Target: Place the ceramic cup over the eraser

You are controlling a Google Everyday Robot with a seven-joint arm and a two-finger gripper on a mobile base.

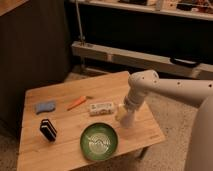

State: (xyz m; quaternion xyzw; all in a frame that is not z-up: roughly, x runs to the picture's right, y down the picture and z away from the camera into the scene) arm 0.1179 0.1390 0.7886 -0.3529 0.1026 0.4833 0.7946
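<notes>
The black eraser lies on the left front part of the wooden table. My gripper hangs at the end of the white arm, above the tabletop on the right side, just right of the white packet. A pale shape at its tip, the ceramic cup, sits on or just above the table and merges with the gripper. The cup is far to the right of the eraser, with the green bowl between them.
A green bowl stands near the front edge. A white labelled packet, an orange carrot-like piece and a flat blue piece lie mid-table. A dark wall and a metal rail stand behind.
</notes>
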